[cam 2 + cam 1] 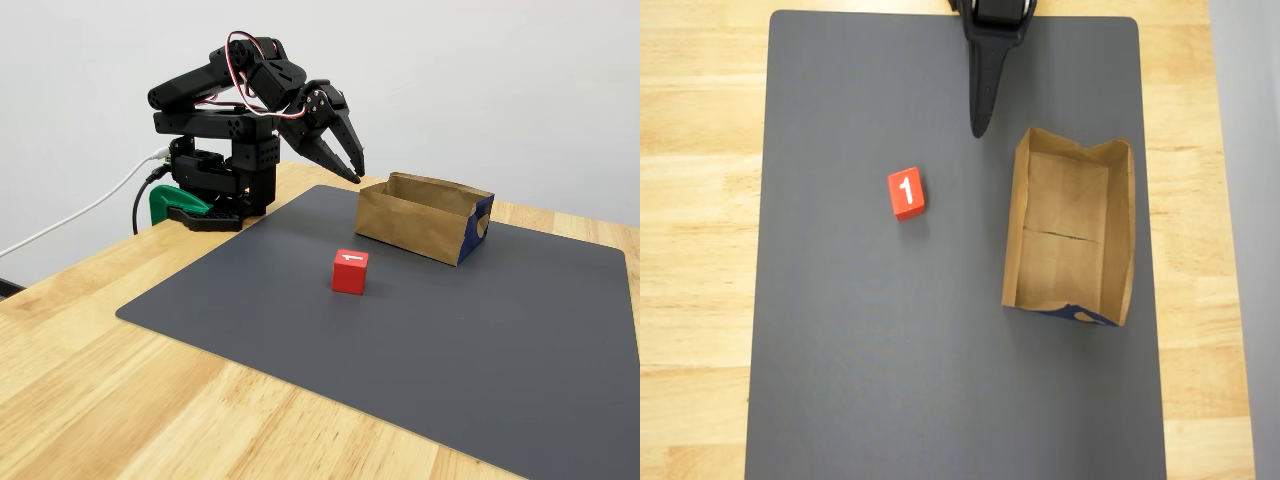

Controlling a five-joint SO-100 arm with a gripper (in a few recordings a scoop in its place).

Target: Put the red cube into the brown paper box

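A wooden table [90, 330] was seen covered by a grey mat [890, 350]. At its far edge the black arm [215, 120] was folded back, clamped by a green bracket [175, 203]. The box [1070, 230] lay open on the mat, right of centre in the overhead view, its blue patch [1080, 315] at the near short end. The gripper [352, 165] was held above the mat beside the box, fingers nearly pressed together, pinching nothing. The cube [906, 192] was set on the mat, well apart from the box, its "1" facing up.
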